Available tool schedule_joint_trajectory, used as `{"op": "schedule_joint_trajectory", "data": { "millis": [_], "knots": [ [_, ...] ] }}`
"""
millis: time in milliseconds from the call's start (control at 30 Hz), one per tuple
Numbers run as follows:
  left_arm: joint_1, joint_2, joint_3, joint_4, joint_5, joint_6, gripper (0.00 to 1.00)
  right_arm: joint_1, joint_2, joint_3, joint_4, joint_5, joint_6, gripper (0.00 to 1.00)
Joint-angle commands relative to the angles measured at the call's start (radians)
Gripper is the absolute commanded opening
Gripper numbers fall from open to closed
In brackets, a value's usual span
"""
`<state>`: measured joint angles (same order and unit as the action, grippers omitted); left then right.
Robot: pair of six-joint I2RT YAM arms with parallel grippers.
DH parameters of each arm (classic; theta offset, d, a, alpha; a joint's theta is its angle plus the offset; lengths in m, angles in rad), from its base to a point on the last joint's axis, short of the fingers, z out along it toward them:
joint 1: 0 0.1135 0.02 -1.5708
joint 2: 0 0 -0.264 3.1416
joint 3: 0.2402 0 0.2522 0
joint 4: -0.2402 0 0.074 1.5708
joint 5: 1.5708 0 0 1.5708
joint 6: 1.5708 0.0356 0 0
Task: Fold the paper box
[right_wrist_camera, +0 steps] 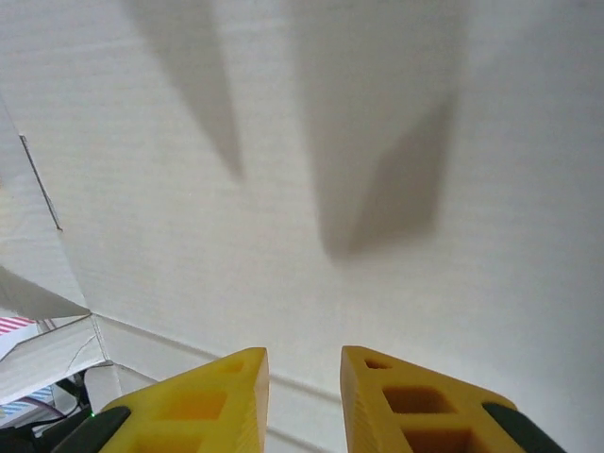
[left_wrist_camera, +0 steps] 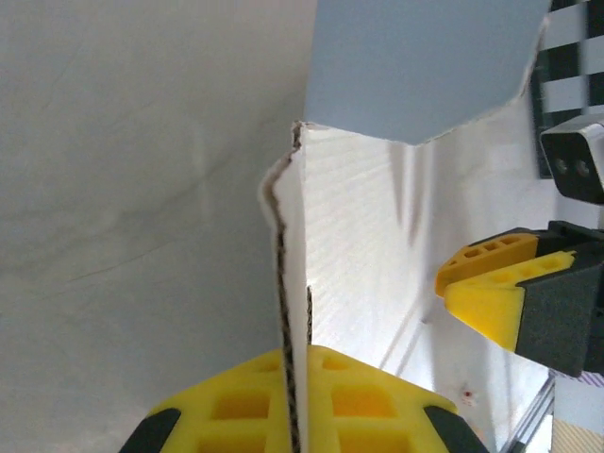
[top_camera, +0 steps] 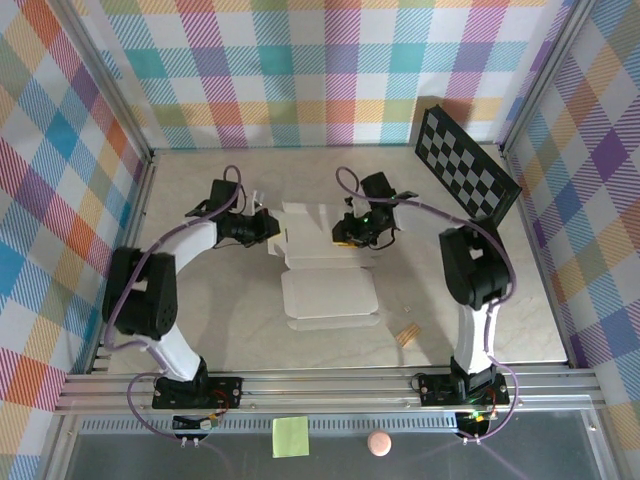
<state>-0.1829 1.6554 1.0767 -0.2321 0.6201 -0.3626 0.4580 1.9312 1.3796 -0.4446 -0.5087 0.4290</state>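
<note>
Box (top_camera: 328, 296): left end effector (left_wrist_camera: 298, 368) is pinching its flap edge; right end effector (right_wrist_camera: 304, 376) is hovering by it, slightly parted, empty.

The pale grey-white thin cardboard paper box (top_camera: 328, 296), a creased die-cut sheet with small flaps, lies mid-table (top_camera: 250, 345), near panel flat, far panels partly folded up.

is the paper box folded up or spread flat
Mostly spread: the paper box has its near panel lying flat, while the left pincer pinches one side flap upright.
</note>
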Motion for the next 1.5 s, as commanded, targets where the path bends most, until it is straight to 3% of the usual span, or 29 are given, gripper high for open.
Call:
{"op": "schedule_joint_trajectory", "data": {
  "millis": [0,267,500,700,1000,1467],
  "knots": [
    [-0.003,-0.138,-0.006,0.016,0.03,0.063,0.0,0.001,-0.148,0.007,-0.012,0.036,-0.035,0.28],
    [-0.004,-0.394,0.023,-0.056,0.094,0.183,0.0,0.001,-0.406,0.015,-0.064,0.063,-0.163,0.3],
    [-0.01,-0.57,0.048,-0.172,0.198,0.376,0.0,0.002,-0.596,-0.007,-0.055,0.057,-0.324,0.3],
    [-0.013,-0.729,0.019,-0.211,0.316,0.543,0.0,0.021,-0.692,0.027,-0.119,-0.055,-0.563,0.34],
    [-0.016,-0.847,0.044,-0.407,0.414,0.792,0.0,0.126,-0.711,0.202,-0.353,-0.104,-0.851,0.43],
    [-0.018,-0.957,0.05,-0.49,0.519,0.986,0.0,0.321,-0.595,0.474,-0.684,0.016,-1.038,0.54]
  ]
}}
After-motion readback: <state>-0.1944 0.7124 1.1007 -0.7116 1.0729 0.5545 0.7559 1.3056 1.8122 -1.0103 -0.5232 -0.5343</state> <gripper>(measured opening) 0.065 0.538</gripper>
